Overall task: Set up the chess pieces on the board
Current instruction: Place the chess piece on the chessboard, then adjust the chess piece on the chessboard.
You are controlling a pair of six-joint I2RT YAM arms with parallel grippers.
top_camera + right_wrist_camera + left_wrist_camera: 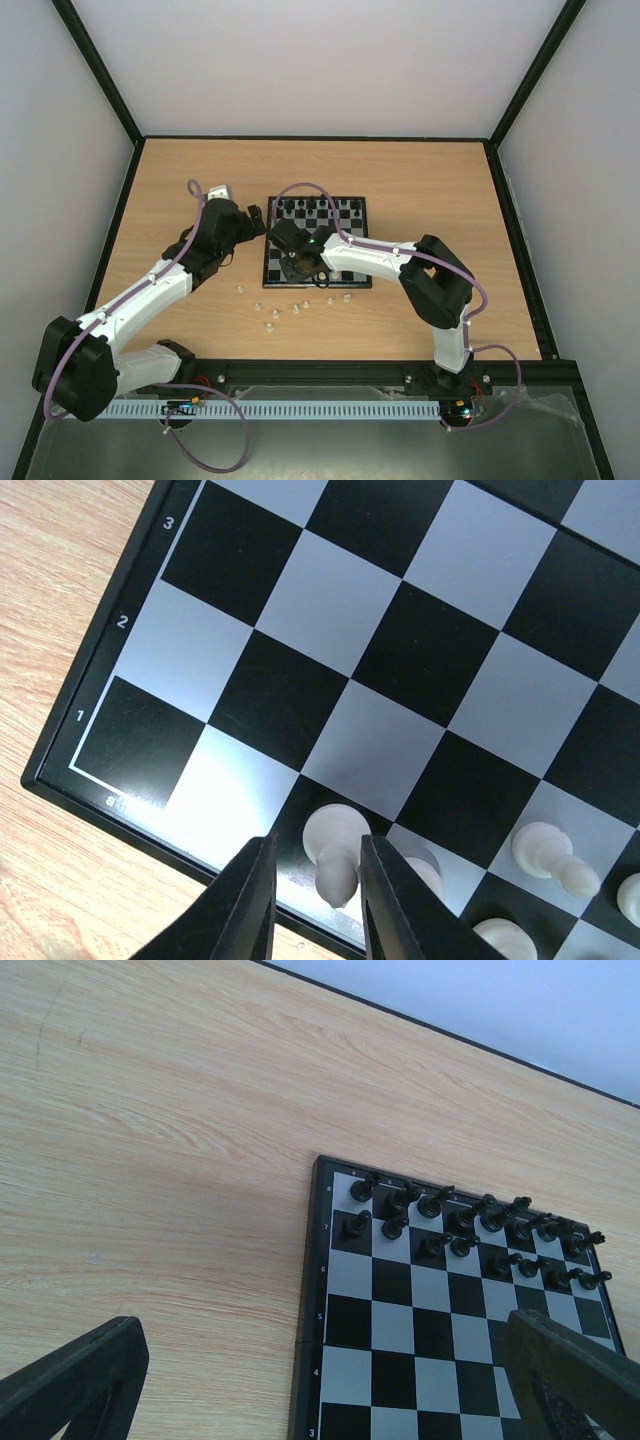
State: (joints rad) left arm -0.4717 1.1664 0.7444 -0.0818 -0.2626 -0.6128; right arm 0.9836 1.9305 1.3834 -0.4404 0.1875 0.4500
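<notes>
The board lies mid-table, with black chessmen on its far two rows. My right gripper is low over the board's near left corner. In the right wrist view its jaws are open a little around a white piece that stands on a dark first-row square. The right finger is against the piece and a gap shows on the left. More white pieces stand to its right. My left gripper hovers by the board's far left corner, wide open and empty.
Several loose white pieces lie on the wooden table just in front of the board, between it and the arm bases. A small grey-white camera sits on the left arm's wrist. A black frame edges the table.
</notes>
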